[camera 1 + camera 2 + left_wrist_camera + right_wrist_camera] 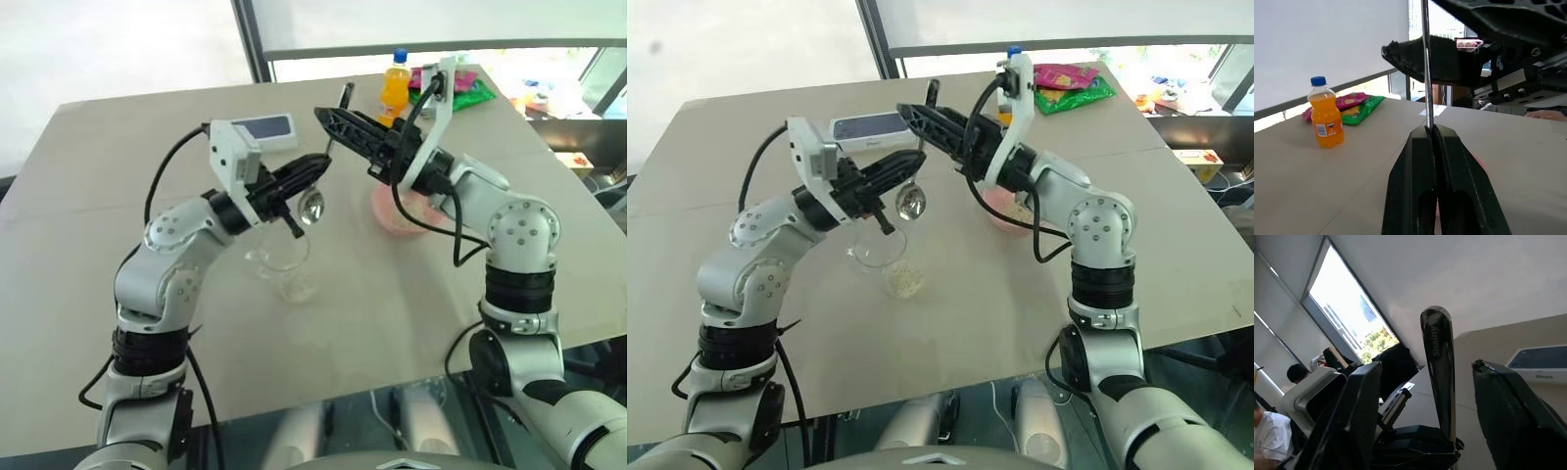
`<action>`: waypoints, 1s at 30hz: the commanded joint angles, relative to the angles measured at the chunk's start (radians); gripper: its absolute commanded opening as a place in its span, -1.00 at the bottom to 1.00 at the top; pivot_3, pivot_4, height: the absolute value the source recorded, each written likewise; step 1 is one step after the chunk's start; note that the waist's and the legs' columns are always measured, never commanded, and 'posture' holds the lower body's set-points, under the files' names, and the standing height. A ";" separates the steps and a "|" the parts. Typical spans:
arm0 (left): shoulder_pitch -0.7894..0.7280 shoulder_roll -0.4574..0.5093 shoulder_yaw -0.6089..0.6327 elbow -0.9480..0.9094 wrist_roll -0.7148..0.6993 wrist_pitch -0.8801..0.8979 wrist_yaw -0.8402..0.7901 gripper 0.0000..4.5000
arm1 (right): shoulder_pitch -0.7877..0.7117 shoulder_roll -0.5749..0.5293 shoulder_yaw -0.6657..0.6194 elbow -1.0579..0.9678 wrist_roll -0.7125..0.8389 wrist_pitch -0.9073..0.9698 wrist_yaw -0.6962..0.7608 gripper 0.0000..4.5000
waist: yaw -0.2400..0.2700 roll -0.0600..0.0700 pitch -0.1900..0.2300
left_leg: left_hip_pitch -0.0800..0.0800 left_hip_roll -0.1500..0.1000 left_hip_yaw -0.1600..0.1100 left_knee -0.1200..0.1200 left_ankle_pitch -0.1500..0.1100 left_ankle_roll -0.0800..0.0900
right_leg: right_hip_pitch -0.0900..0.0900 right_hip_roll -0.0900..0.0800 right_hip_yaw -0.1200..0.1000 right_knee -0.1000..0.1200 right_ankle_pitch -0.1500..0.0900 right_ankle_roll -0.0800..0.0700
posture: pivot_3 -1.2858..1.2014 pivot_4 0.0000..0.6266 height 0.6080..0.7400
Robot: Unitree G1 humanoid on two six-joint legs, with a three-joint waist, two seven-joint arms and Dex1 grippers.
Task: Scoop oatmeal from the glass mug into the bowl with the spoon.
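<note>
Writing that can be read is sparse: "iPhone" on the white box point(1542, 363) lying on the far side of the desk point(118, 196), and stamped lettering on the spoon point(315, 191) handle, too dim to make out. The orange drink bottle point(1325, 119) carries a label whose words are illegible; snack packets point(1070, 82) lie at the far right. The left gripper point(315, 169) has its fingers point(1449, 186) pressed together on the spoon's thin handle — shiny oval bowl hanging down above the glass mug point(284, 262), handle rising up. The right gripper point(338, 113) has its fingers spread wide around the handle's upper end, not clamping it. Clear and colourless, the mug stands mid-desk, a little heap of oatmeal point(904, 280) seen inside it. Just right of the mug sits the pink bowl point(397, 217), partly hidden by the right arm.
</note>
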 commanded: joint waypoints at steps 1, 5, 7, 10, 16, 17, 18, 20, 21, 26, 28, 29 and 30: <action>-0.015 0.009 0.022 -0.035 -0.012 -0.007 0.007 -1.00 | -0.025 0.000 -0.006 0.000 -0.003 -0.021 0.010 0.98 | 0.000 0.000 0.000 | 0.000 0.000 0.000 0.000 0.000 0.000 | 0.000 0.000 0.000 0.000 0.000 0.000 | 0.03 -0.52 1.00; -0.014 0.009 0.024 -0.039 -0.017 -0.003 0.006 -1.00 | -0.036 0.007 -0.013 0.012 -0.015 -0.037 0.000 0.98 | 0.000 0.000 0.000 | 0.000 0.000 0.000 0.000 0.000 0.000 | 0.000 0.000 0.000 0.000 0.000 0.000 | 0.03 -0.52 1.00; -0.011 0.009 0.023 -0.041 -0.021 0.000 0.002 -1.00 | -0.038 0.008 -0.012 0.013 -0.023 -0.044 -0.001 0.98 | 0.000 0.000 0.000 | 0.000 0.000 0.000 0.000 0.000 0.000 | 0.000 0.000 0.000 0.000 0.000 0.000 | 0.03 -0.52 1.00; -0.010 0.010 0.021 -0.041 -0.028 0.005 -0.007 -1.00 | -0.047 0.009 -0.014 0.018 -0.037 -0.061 -0.001 0.98 | 0.000 0.000 0.000 | 0.000 0.000 0.000 0.000 0.000 0.000 | 0.000 0.000 0.000 0.000 0.000 0.000 | 0.03 -0.52 1.00; -0.005 0.012 0.018 -0.036 -0.030 0.005 -0.022 -1.00 | -0.062 0.001 -0.014 0.014 -0.033 -0.061 0.021 0.74 | 0.000 0.000 0.000 | 0.000 0.000 0.000 0.000 0.000 0.000 | 0.000 0.000 0.000 0.000 0.000 0.000 | 0.03 -0.52 1.00; -0.005 0.013 0.017 -0.035 -0.028 0.004 -0.023 -1.00 | -0.061 -0.002 -0.010 0.012 -0.035 -0.058 0.025 0.70 | 0.000 0.000 0.000 | 0.000 0.000 0.000 0.000 0.000 0.000 | 0.000 0.000 0.000 0.000 0.000 0.000 | 0.03 -0.52 1.00; -0.005 0.013 0.017 -0.034 -0.027 0.003 -0.024 -1.00 | -0.060 -0.003 -0.008 0.010 -0.036 -0.057 0.028 0.46 | 0.000 0.000 0.000 | 0.000 0.000 0.000 0.000 0.000 0.000 | 0.000 0.000 0.000 0.000 0.000 0.000 | 0.03 -0.52 1.00; -0.007 0.009 0.018 -0.034 -0.028 0.001 -0.024 -1.00 | -0.058 -0.004 -0.007 0.010 -0.038 -0.056 0.032 0.06 | 0.000 0.000 0.000 | 0.000 0.000 0.000 0.000 0.000 0.000 | 0.000 0.000 0.000 0.000 0.000 0.000 | 0.03 -0.52 1.00; -0.007 0.007 0.018 -0.034 -0.028 0.001 -0.024 -1.00 | -0.057 -0.005 -0.006 0.009 -0.039 -0.056 0.033 -0.16 | 0.000 0.000 0.000 | 0.000 0.000 0.000 0.000 0.000 0.000 | 0.000 0.000 0.000 0.000 0.000 0.000 | 0.03 -0.52 1.00; -0.002 0.009 0.019 -0.035 -0.028 -0.001 -0.029 -1.00 | -0.057 -0.004 -0.009 0.009 -0.041 -0.058 0.035 -0.99 | 0.000 0.000 0.000 | 0.000 0.000 0.000 0.000 0.000 0.000 | 0.000 0.000 0.000 0.000 0.000 0.000 | 0.03 -0.52 1.00; 0.000 0.012 0.021 -0.032 -0.028 -0.002 -0.031 -1.00 | -0.058 -0.005 -0.012 0.013 -0.044 -0.059 0.037 -0.99 | 0.000 0.000 0.000 | 0.000 0.000 0.000 0.000 0.000 0.000 | 0.000 0.000 0.000 0.000 0.000 0.000 | 0.03 -0.52 1.00; 0.001 0.015 0.022 -0.030 -0.026 -0.004 -0.033 -1.00 | -0.057 -0.008 -0.012 0.015 -0.049 -0.061 0.038 -0.99 | 0.000 0.000 0.000 | 0.000 0.000 0.000 0.000 0.000 0.000 | 0.000 0.000 0.000 0.000 0.000 0.000 | 0.03 -0.52 1.00; 0.003 0.017 0.024 -0.029 -0.025 -0.004 -0.033 -1.00 | -0.056 -0.010 -0.013 0.017 -0.052 -0.062 0.037 -0.99 | 0.000 0.000 0.000 | 0.000 0.000 0.000 0.000 0.000 0.000 | 0.000 0.000 0.000 0.000 0.000 0.000 | 0.03 -0.52 1.00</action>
